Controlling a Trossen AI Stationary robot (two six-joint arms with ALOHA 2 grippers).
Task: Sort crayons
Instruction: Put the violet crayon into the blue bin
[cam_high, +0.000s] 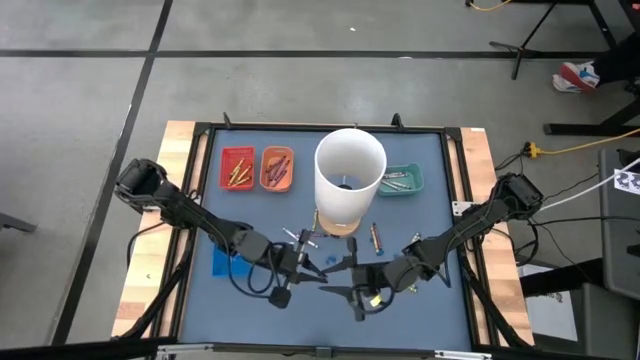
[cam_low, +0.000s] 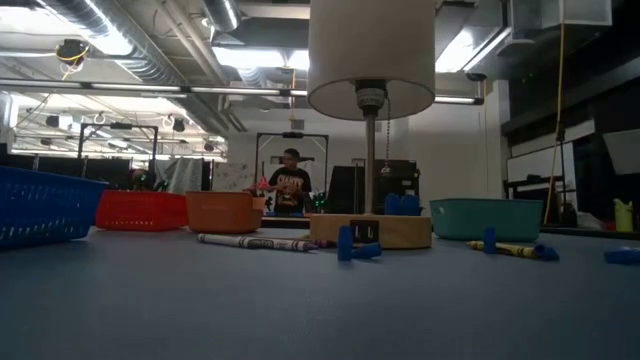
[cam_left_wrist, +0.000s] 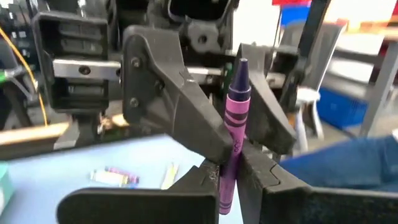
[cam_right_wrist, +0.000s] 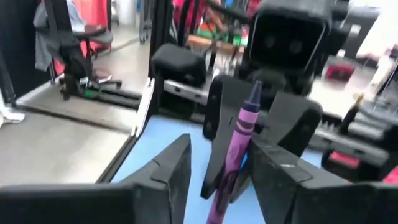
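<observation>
Purple crayon (cam_left_wrist: 232, 134) caught between two grippers above the front of the blue table (cam_high: 430, 200).

The left gripper (cam_left_wrist: 231, 163) is pinched tight on the crayon's lower half, holding it upright, tip up. The right gripper (cam_right_wrist: 219, 163) faces it with jaws spread, the crayon standing in the gap beside one finger (cam_right_wrist: 273, 162) (whether it touches, I cannot tell). Other crayons lie loose on the mat near the tall white cylinder (cam_high: 350, 178), and more sit in the red tray (cam_high: 237, 168), orange tray (cam_high: 277, 168) and teal tray (cam_high: 402, 180).
</observation>
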